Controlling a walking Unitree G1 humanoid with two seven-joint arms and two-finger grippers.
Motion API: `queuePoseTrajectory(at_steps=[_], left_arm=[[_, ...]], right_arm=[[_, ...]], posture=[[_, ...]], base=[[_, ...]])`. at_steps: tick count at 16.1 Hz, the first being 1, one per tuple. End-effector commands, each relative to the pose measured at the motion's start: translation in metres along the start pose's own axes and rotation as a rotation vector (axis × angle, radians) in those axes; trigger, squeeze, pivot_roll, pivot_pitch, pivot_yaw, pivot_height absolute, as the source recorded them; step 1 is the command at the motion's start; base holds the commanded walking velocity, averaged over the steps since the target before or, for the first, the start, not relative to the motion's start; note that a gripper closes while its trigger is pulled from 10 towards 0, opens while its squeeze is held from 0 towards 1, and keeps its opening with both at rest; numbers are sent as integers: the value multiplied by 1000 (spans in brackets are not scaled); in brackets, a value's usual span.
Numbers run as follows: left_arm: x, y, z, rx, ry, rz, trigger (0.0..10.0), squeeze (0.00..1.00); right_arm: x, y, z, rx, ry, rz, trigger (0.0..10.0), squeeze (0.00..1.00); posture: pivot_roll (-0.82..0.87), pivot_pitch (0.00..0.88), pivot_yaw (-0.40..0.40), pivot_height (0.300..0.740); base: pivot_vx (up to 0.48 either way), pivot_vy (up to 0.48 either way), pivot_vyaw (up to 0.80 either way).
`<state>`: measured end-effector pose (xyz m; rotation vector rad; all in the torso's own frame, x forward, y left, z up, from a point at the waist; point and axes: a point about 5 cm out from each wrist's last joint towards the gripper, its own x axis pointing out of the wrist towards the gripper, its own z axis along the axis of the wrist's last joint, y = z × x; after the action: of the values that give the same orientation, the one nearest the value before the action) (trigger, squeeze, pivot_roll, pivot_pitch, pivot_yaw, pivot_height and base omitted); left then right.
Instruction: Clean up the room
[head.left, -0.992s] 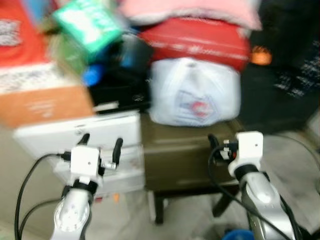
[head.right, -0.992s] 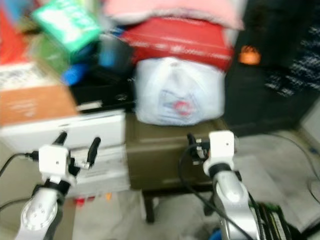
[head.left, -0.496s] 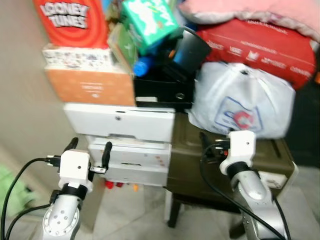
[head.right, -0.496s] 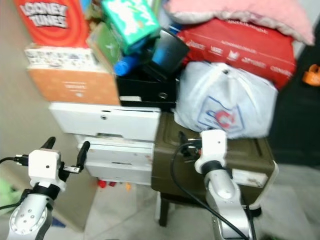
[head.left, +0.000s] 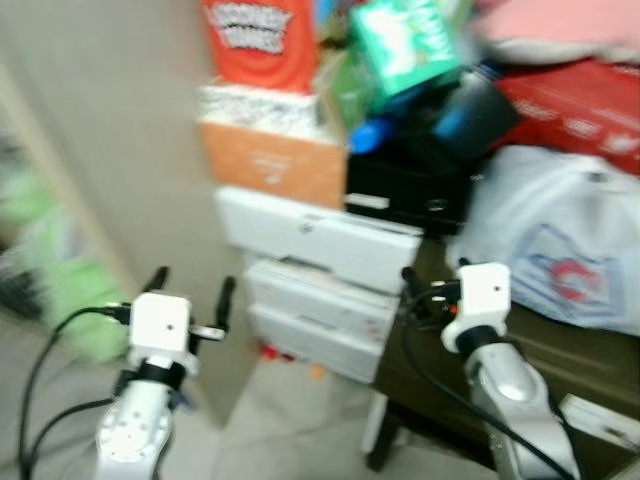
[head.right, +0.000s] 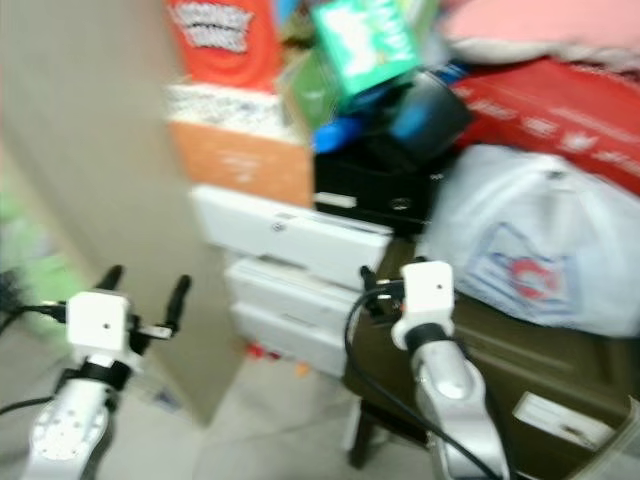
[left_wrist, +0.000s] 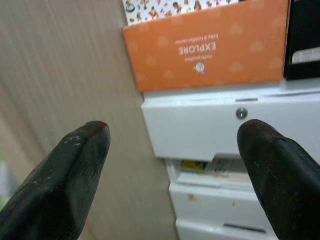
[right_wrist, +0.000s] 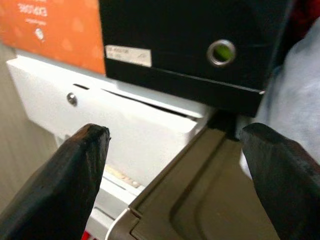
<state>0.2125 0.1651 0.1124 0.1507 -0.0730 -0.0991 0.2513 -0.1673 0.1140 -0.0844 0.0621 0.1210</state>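
I see both tools spread wide and empty, the left tool (head.left: 190, 288) and the right tool (right_wrist: 172, 165). The white drawers (head.left: 320, 300) sit at two o'clock from the left tool, the orange box (left_wrist: 210, 47) above them.

Each arm is a rounded silver tube that ends in a black ring and then a white square block. From the block of the left hand (head.left: 192, 287) come two long black fingers (left_wrist: 75, 175) with blunt, slightly dusty tips. The right hand (head.right: 368, 282) has the same white block, and its black fingers (right_wrist: 75, 185) look matte and thick. Thin black cables curve from each white block down beside the silver arm.
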Motion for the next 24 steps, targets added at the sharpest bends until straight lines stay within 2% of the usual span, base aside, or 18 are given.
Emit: queuePoseTrajectory(at_steps=[1, 24], left_arm=[[0, 2, 2, 13, -3, -5, 10000, 0], [4, 1, 1, 16, 2, -8, 10000, 0]], right_arm=[[1, 1, 3, 7, -14, -3, 10000, 0], [13, 6, 9, -1, -41, 36, 10000, 0]], posture=[[-79, 0, -4, 740], [-67, 0, -16, 740]], base=[[0, 0, 800], [0, 0, 800]])
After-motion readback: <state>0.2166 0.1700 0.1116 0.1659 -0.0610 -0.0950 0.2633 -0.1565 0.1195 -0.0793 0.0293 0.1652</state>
